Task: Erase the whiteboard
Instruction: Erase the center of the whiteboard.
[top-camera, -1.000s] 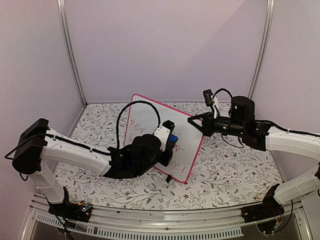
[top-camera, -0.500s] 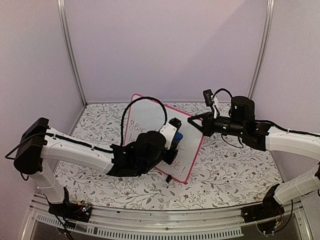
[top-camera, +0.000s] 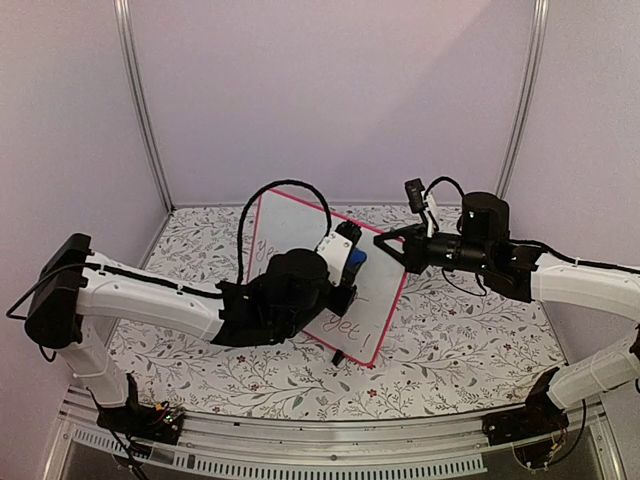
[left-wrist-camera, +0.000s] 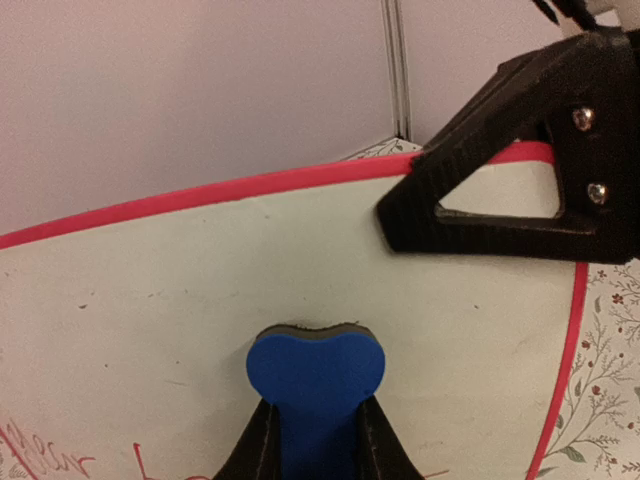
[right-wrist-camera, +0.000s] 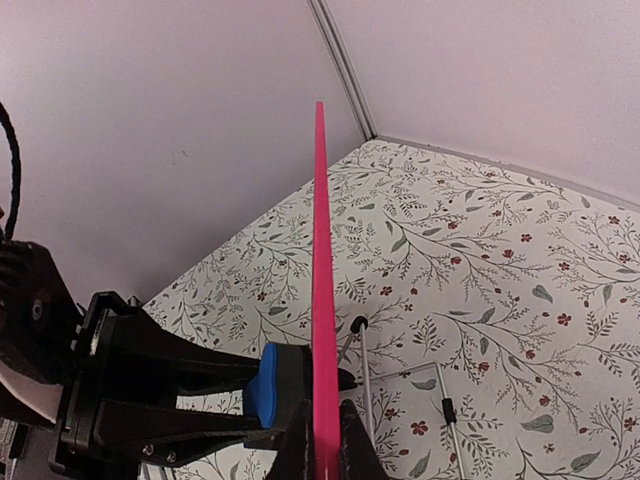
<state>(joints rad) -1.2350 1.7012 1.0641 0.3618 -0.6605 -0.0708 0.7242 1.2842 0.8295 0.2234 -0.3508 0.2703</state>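
The whiteboard (top-camera: 375, 290) stands tilted on the table, white with a pink-red frame and red handwriting on its lower part. My left gripper (top-camera: 350, 258) is shut on a blue eraser block (left-wrist-camera: 315, 375) and presses it against the board's face (left-wrist-camera: 150, 320) near the top. My right gripper (top-camera: 390, 243) is shut on the board's upper right edge. In the right wrist view the pink frame (right-wrist-camera: 322, 300) shows edge-on between my fingers, with the eraser (right-wrist-camera: 262, 385) touching its left side.
The table (top-camera: 460, 340) has a floral cloth. A thin metal wire stand (right-wrist-camera: 420, 375) props the board from behind. Plain walls and metal posts (top-camera: 140, 100) enclose the space. The left arm's black cable (top-camera: 270, 195) loops above the board.
My left gripper has moved the eraser up and to the right across the board. The handwriting is still on the board. The right gripper has held still.
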